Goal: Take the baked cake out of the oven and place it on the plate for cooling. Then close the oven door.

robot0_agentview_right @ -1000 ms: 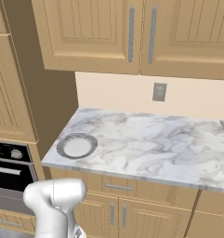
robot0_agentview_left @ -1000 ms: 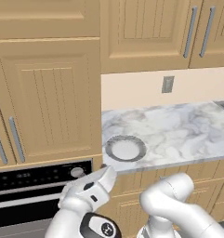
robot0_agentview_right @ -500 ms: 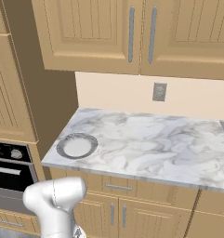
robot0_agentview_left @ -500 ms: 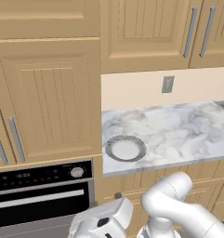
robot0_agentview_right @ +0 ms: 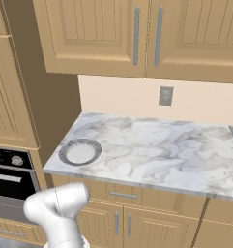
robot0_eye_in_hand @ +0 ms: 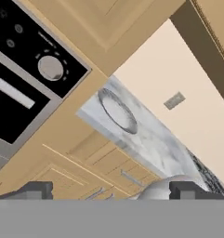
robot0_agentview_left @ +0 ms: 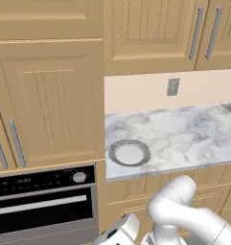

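So the arm is dropping low beside the oven (robot0_agentview_left: pixel 42 203), its door is staying shut with the cake nowhere visible yet, the gripper (robot0_eye_in_hand: pixel 108 191) is hanging wide open and empty, and the plate (robot0_agentview_left: pixel 130 152) is waiting at the bench's front left corner.

Both base cameras sit behind the arm and look forward and down at the marble tabletop (robot0_agentview_left: pixel 184 134) and the wooden cabinets above it. The left one shows the oven (robot0_agentview_left: pixel 42 201) at its lower left, at an angle; the right one catches it at its left edge. Both share the plate (robot0_agentview_left: pixel 130 152). The hand camera looks forward and slightly down, rolled, near the oven.
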